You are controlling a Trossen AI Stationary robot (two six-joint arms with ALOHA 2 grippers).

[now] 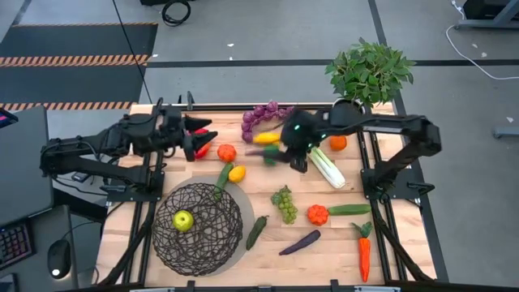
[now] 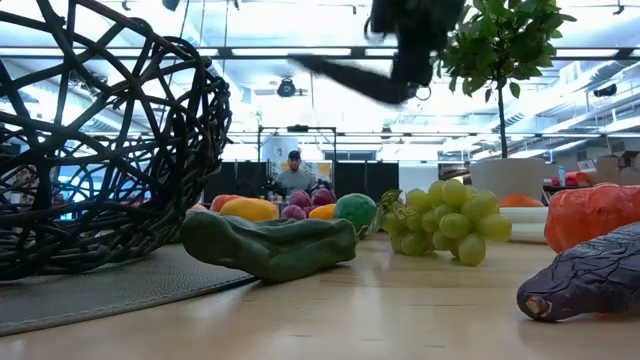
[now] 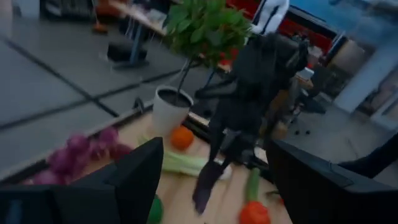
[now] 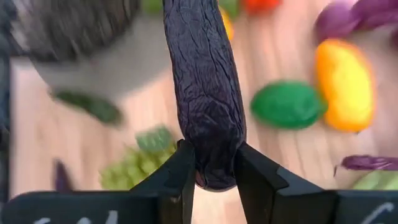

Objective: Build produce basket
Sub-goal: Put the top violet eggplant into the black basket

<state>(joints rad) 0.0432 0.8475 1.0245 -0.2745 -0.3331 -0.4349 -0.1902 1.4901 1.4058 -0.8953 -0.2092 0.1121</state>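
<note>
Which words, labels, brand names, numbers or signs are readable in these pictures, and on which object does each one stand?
None can be read.
White marks on the right gripper body, at the right wrist view's lower edge: cut off, unreadable.
No print shows on the eggplant it holds, the basket or the table.

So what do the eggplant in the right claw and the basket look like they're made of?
The eggplant held in the right claw looks like soft rubber or vinyl: its dark purple skin is matte and finely wrinkled, though the exact material is uncertain. The basket looks like dark wire or stiff woven rods, with thin criss-crossing strands and open gaps you can see through.
</note>
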